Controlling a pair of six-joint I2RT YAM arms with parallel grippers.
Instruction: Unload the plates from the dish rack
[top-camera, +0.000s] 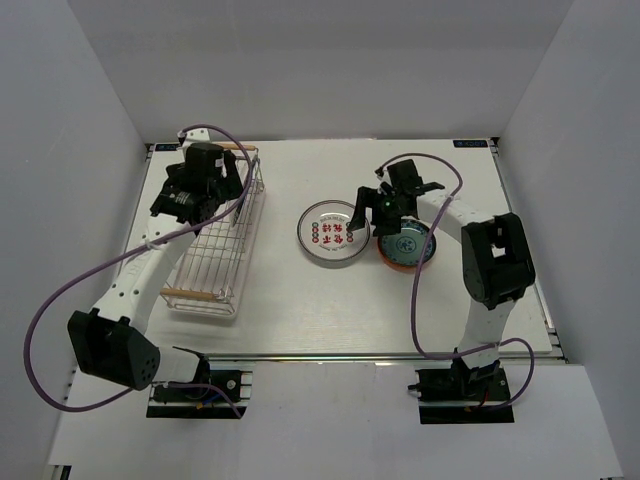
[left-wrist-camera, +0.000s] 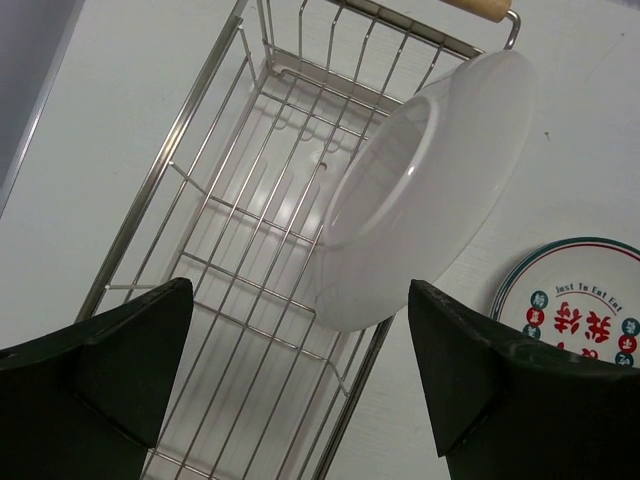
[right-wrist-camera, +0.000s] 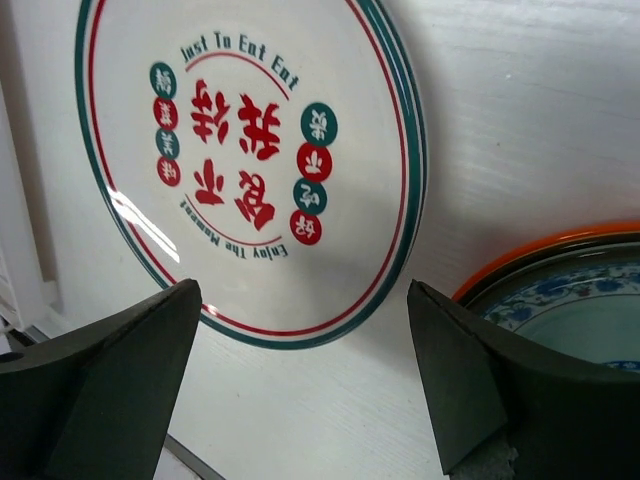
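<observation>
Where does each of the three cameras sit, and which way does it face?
Top external: above and behind the robot, looking down on the table; the left arm and right arm show, bases at the bottom.
Left wrist: on the left arm, looking down into the dish rack at a white plate leaning on edge; the left gripper's open fingers show.
Right wrist: on the right arm, looking at the motif plate and a blue-patterned plate; the right gripper's open fingers show.
Shared: all three views show the motif plate.
</observation>
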